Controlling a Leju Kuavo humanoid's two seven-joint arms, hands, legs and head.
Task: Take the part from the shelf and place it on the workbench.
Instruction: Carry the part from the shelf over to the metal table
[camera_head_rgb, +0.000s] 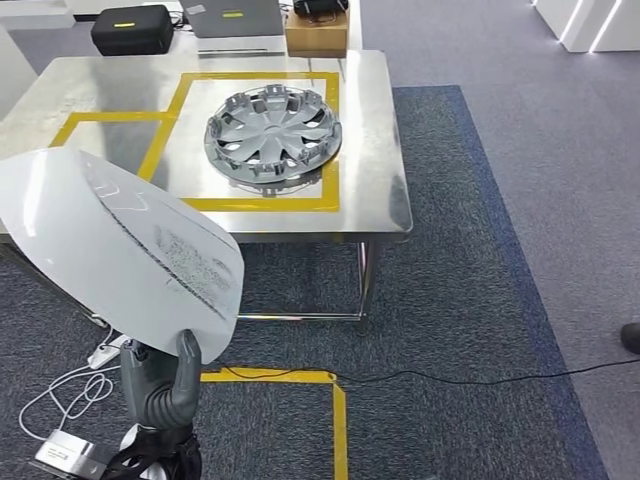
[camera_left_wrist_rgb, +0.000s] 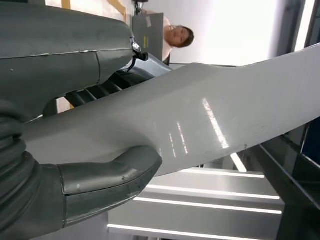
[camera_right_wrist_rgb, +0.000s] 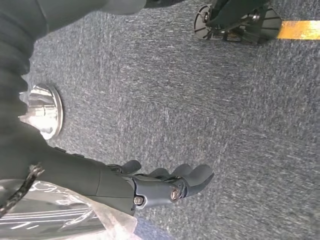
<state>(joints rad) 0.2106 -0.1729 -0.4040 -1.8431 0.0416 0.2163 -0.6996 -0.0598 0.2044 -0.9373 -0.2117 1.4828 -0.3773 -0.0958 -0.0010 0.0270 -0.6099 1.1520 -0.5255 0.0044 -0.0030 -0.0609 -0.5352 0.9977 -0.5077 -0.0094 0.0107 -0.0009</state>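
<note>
A large white curved panel (camera_head_rgb: 113, 240) is the part, and my left hand (camera_head_rgb: 162, 385) grips it by its lower edge, in front of the steel workbench (camera_head_rgb: 377, 180). The left wrist view shows the panel (camera_left_wrist_rgb: 226, 120) pinched between my thumb (camera_left_wrist_rgb: 113, 175) and fingers (camera_left_wrist_rgb: 94, 92). My right hand (camera_right_wrist_rgb: 162, 185) hangs over the carpet, fingers loosely extended and holding nothing. A silver wheel cover (camera_head_rgb: 272, 135) lies on the workbench inside a yellow-taped square.
A black case (camera_head_rgb: 132, 28), a grey box (camera_head_rgb: 230, 20) and a cardboard box (camera_head_rgb: 315, 32) sit at the bench's far edge. White cables and a power strip (camera_head_rgb: 64, 420) lie on the carpet by my left side. Yellow floor tape (camera_head_rgb: 340, 420) marks the carpet. A person (camera_left_wrist_rgb: 177, 37) stands behind.
</note>
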